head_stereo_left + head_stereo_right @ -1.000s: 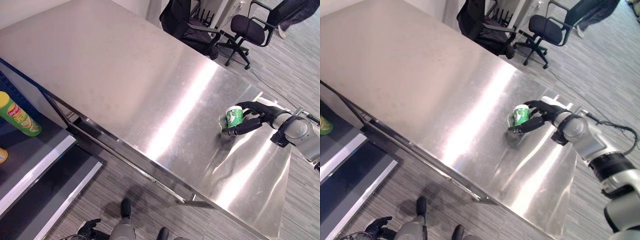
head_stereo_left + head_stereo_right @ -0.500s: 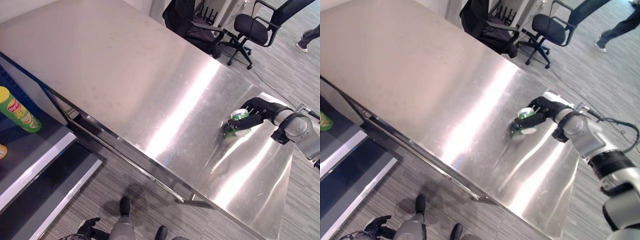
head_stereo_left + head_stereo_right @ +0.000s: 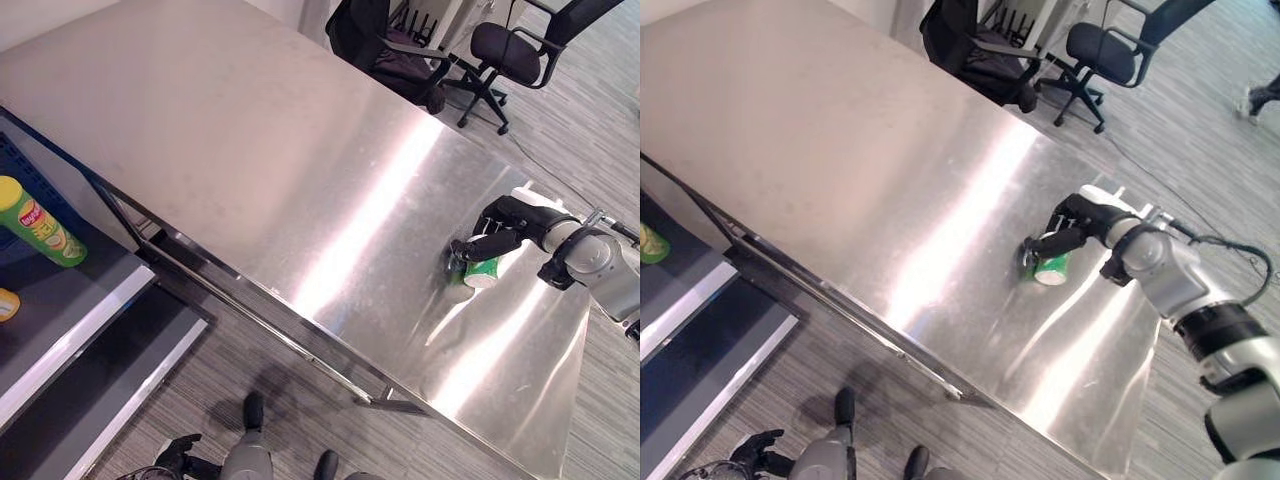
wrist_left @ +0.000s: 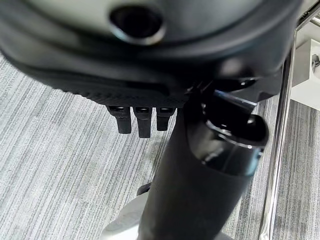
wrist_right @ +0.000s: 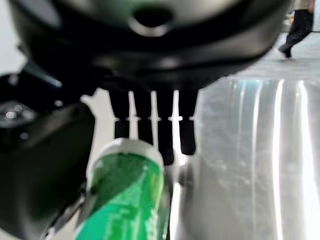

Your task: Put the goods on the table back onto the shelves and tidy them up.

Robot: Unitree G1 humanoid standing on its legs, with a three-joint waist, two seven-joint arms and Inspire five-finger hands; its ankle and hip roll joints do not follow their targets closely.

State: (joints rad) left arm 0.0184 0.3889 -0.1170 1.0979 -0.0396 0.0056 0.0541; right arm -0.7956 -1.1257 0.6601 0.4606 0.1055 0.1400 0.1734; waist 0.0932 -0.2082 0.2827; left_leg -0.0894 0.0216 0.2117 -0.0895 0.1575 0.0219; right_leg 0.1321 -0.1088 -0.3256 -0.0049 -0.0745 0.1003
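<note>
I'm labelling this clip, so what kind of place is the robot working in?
Probably an office or lab set up as a mock shop: a steel table, office chairs on grey carpet, and a shelf holding a snack can.

Two black office chairs (image 3: pixel 505 45) stand on the grey striped floor (image 3: pixel 590 110) past the far end of the shiny metal surface (image 3: pixel 250 150). A person's shoe (image 3: pixel 1252 103) shows on the floor at the far right.
</note>
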